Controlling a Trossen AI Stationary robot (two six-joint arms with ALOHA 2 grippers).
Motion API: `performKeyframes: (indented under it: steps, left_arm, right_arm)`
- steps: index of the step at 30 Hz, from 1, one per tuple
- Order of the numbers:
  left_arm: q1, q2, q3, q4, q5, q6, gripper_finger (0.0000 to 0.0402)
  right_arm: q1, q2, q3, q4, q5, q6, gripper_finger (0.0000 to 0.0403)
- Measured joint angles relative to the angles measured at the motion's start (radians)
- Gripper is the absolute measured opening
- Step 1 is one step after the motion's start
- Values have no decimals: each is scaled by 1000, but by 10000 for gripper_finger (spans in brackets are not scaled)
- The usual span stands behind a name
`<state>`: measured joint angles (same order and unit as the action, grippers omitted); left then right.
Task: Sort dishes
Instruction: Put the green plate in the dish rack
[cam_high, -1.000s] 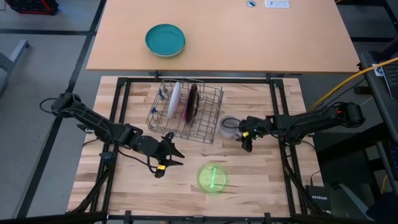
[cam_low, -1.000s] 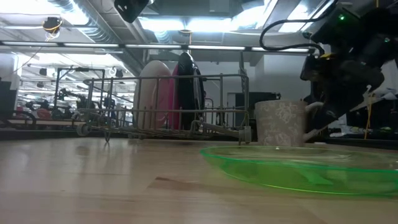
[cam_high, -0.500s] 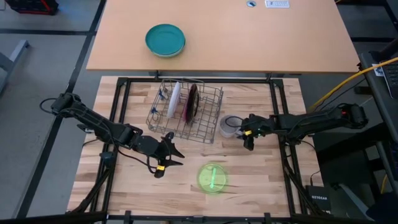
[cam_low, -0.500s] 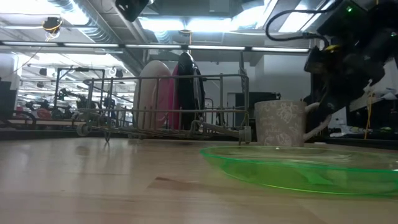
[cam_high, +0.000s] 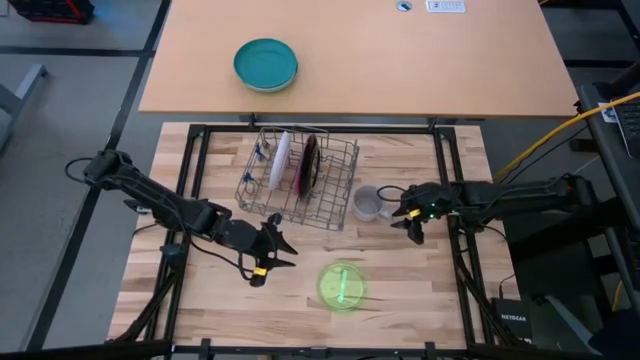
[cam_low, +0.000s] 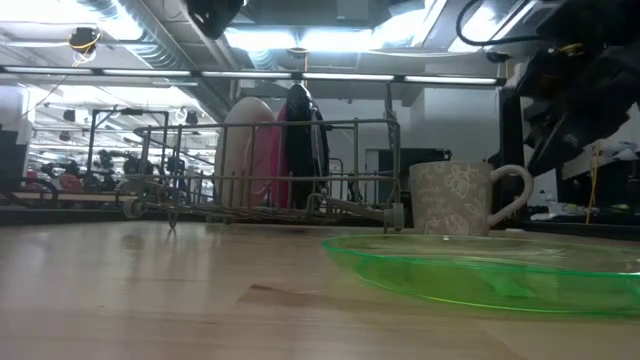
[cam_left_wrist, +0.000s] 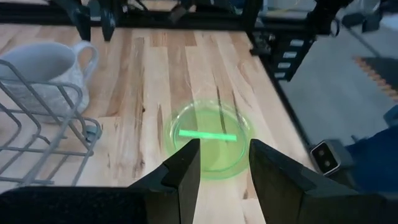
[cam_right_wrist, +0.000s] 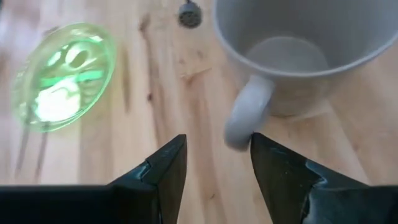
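Beside rack (cam_high: 300, 175), on table: grey mug (cam_high: 368, 205), upright, handle twd right gripper (cam_high: 408, 221) (fingers apart, empty, just short of handle). Prob. ceramic: rigid, smooth, chippable; grip via handle or rim. Left gripper (cam_high: 268, 253) parted, empty, nr green saucer (cam_high: 342, 285).

Teal round bowl (cam_high: 266, 64) sits upright in the upper left of the high view, alone on the tan desk (cam_high: 450, 60). Wire dish rack (cam_high: 335, 190) stands near frame centre on the butcher-block table (cam_high: 200, 300). Yellow cable (cam_high: 560, 125) crosses the right edge.
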<state>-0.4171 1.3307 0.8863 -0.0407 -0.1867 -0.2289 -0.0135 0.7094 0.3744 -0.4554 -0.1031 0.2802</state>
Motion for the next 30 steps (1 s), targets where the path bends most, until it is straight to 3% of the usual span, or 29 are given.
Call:
performKeyframes:
  steps: [5,11,20,30]
  left_arm:
    - [-25,123,0,86,0,102,127]
    - [-61,308,-1,239,1,364,127]
    - [-63,494,-1,347,0,734,127]
    - [-58,581,13,384,-26,975,127]
  right_arm:
    - [0,-57,0,-82,-90,0,182]
    - [0,-80,1,-102,-154,1,182]
    - [0,-79,1,-92,-151,2,182]
    - [0,-79,1,-85,-124,3,182]
